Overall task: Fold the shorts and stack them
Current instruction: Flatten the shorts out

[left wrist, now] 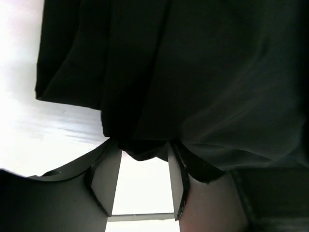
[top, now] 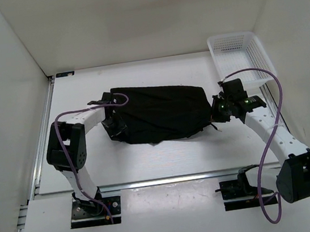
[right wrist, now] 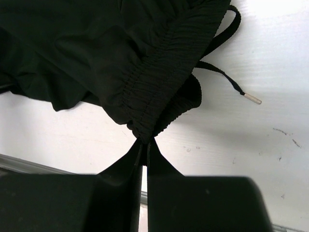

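The black shorts (top: 157, 113) lie bunched in a wide heap in the middle of the table. My left gripper (top: 112, 127) is at their left edge. In the left wrist view its fingers (left wrist: 106, 179) stand wide apart, and a fold of black fabric (left wrist: 193, 72) hangs over and between the tips. My right gripper (top: 216, 113) is at the right edge of the shorts. In the right wrist view it (right wrist: 145, 141) is shut on the gathered elastic waistband (right wrist: 159, 92), and the drawstring (right wrist: 227, 82) trails to the right on the table.
A white plastic mesh basket (top: 239, 59) stands at the back right, just behind my right arm. White walls enclose the table on the left, back and right. A metal rail (top: 152, 182) runs along the near edge.
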`<state>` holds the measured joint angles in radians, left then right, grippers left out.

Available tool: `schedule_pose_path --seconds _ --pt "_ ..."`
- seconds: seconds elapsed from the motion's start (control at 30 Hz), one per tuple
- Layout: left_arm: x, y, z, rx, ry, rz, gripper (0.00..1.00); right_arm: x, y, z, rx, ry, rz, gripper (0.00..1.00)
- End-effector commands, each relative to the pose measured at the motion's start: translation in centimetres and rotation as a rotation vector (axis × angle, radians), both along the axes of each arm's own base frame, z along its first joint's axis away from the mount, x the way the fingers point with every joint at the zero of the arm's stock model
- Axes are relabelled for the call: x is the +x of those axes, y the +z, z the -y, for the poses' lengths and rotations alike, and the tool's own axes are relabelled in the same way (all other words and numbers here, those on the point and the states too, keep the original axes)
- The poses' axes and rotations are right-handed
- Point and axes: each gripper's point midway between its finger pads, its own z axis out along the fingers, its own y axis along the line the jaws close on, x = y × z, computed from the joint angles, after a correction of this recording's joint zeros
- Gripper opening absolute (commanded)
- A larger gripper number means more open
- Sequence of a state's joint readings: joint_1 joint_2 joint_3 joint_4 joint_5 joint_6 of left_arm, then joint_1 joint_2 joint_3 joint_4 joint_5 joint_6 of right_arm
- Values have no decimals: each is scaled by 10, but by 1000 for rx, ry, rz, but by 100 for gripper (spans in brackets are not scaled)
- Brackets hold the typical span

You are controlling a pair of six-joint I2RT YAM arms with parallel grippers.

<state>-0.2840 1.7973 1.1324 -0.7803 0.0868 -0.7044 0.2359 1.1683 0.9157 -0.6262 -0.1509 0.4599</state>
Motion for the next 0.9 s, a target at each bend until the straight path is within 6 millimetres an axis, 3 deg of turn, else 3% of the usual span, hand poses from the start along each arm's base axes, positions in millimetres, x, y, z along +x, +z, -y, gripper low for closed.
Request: schedule_pose_path --seconds 0.0,0.13,0.27,0.43,0.53,0.7,0.73,0.77,0.8,0.83,0.87 --pt "26 22 11 -12 -11 102 53 6 27 6 -9 -1 75 0" --pt "29 17 8 11 -7 100 46 6 26 6 -14 6 78 0" --pt "34 15 9 16 -31 100 10 6 26 6 -14 6 78 0" --pt "20 37 -1 36 -23 139 10 4 30 9 -25 7 95 0" --pt "14 62 -25 76 -10 176 10 2 34 13 -34 -14 106 0" --pt "32 127 -52 80 20 321 10 15 44 9 -13 -42 105 0" --pt "43 148 -54 79 11 371 10 30 55 5 -3 -50 120 0" --pt "53 153 -57 83 12 384 10 40 63 2 0 -51 132 0" --pt "70 177 -63 82 30 438 10 54 72 1 -1 -57 155 0" --pt "79 188 -66 89 22 461 10 71 69 -1 -13 -62 135 0" --pt "87 199 -70 90 35 472 10 98 111 -3 -7 -82 236 0"
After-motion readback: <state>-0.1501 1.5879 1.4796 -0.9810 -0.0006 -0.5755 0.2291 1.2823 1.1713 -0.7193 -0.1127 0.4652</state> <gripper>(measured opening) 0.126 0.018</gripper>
